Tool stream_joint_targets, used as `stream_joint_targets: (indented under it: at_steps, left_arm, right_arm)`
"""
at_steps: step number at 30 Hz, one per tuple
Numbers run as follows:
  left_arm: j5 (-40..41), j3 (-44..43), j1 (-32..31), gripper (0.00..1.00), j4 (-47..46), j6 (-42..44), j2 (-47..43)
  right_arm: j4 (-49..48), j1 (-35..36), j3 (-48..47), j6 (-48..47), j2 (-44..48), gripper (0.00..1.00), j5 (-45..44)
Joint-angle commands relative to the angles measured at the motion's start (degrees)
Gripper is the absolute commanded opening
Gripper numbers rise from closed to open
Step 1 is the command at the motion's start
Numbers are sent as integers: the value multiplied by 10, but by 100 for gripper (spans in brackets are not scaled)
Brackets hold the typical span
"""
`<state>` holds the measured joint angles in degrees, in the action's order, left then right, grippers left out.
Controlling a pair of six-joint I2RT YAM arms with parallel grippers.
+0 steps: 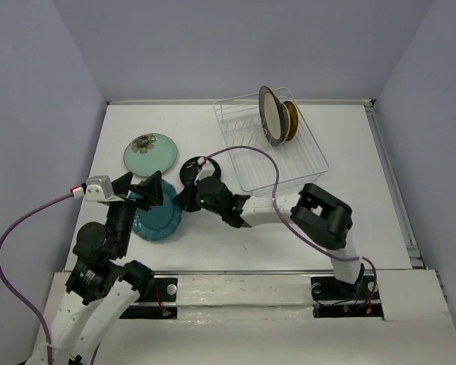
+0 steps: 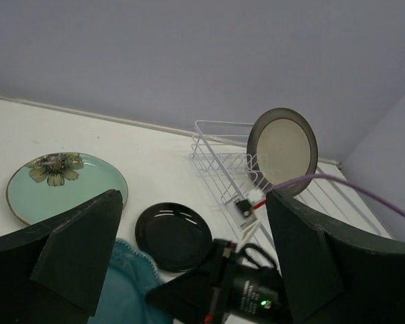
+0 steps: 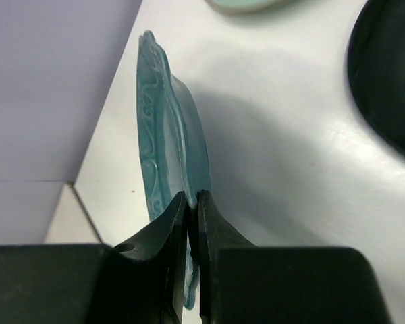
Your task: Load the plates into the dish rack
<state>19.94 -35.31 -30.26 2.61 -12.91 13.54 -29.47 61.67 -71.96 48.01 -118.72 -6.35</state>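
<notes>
Rim of the teal plate point(image 3: 165, 128) is pinched between the two fingers of my right hand point(image 3: 192, 199), which are closed tight on it with only the thickness of the plate between them. That arm reaches leftward across the surface point(image 1: 213, 243), so the grasp is on the plate's right edge. In the right wrist view the plate shows edge-on and throws a shadow on the surface, so it looks tipped up at the gripped side; how far up it is I cannot tell.

My left hand point(image 1: 139, 190) hangs over the far part of the same plate with its fingers spread wide and nothing between them.

Just beyond my right hand lies the black plate point(image 2: 173, 235), flat on the surface and partly hidden by my right wrist in the top view. Farther and to the left lies the green plate point(image 1: 150, 154), also flat, its flower mark facing up, a little apart from the black one.

At the far right stands the rack point(image 1: 289, 163). Near its far end the grey-rimmed plate point(image 1: 270, 114) stands on edge, and just to its right the amber plate point(image 1: 290, 120) stands on edge too. The near part of the rack holds only bare wire.
</notes>
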Motion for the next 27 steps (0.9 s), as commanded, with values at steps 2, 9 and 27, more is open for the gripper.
stream_joint_targets:
  at_steps: [2, 9, 27]
  left_arm:
    - [4, 2, 2, 99, -33, 0, 1]
    - [-8, 2, 2, 99, -35, -2, 1]
    - [-21, 2, 3, 99, -34, -4, 25]
  right_arm:
    - [-45, -53, -3, -222, 183, 7, -135]
    - [16, -160, -37, -335, 311, 7, -152]
    - [89, -297, -229, -674, 202, 7, -239]
